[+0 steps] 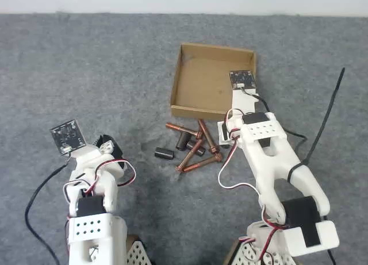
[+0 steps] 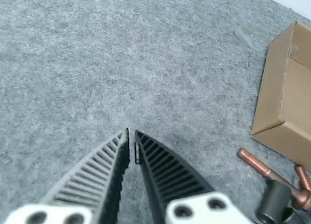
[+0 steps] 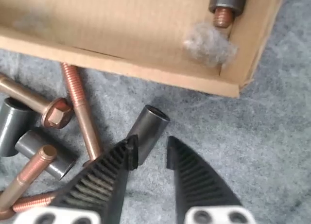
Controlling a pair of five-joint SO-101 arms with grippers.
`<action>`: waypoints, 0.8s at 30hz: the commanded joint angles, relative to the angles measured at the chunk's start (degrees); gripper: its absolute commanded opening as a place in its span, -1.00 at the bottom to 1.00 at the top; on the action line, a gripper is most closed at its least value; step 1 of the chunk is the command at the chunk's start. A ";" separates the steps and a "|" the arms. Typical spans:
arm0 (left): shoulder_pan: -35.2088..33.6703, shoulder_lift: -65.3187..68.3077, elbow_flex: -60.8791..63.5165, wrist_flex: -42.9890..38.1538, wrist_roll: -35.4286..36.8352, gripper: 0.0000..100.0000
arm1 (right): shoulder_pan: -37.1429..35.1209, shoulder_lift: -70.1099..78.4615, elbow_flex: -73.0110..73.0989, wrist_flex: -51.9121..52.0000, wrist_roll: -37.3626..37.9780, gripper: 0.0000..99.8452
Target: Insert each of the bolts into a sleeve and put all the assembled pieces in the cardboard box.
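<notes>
Grey, felt-like matting covers the tabletop, with a pale strip beyond its far edge. A shallow cardboard box sits toward that edge. In one of its corners lies an assembled piece beside a lint tuft. Just nearer, threaded copper-coloured bolts crisscross among dark tubular sleeves. The right hand hangs narrowly parted over a loose sleeve. The left hand is closed and empty, over bare matting.

Robotics lab tabletop: grey felt mat, two wired arms.
</notes>
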 commanded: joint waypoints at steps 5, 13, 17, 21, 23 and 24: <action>-0.18 -0.26 -0.84 -0.09 0.09 -0.98 | 0.48 -0.40 -3.96 -1.36 -0.79 -0.82; -0.18 -0.26 -0.84 -0.09 0.09 -0.98 | 0.48 7.52 -9.41 -1.10 -3.78 -0.82; -0.18 -0.26 -0.84 -0.09 0.09 -0.98 | 0.40 13.67 -11.96 -0.75 -3.78 -0.82; -0.18 -0.26 -0.84 -0.09 0.09 -0.98 | 0.66 18.51 -14.77 -0.84 -3.78 -0.82; -0.18 -0.26 -0.84 -0.09 0.00 -0.98 | 0.75 20.18 -15.82 -0.75 -3.78 -0.83; -0.18 -0.26 -0.84 -0.09 -0.09 -0.98 | 0.75 20.79 -16.18 -0.57 -3.78 -0.83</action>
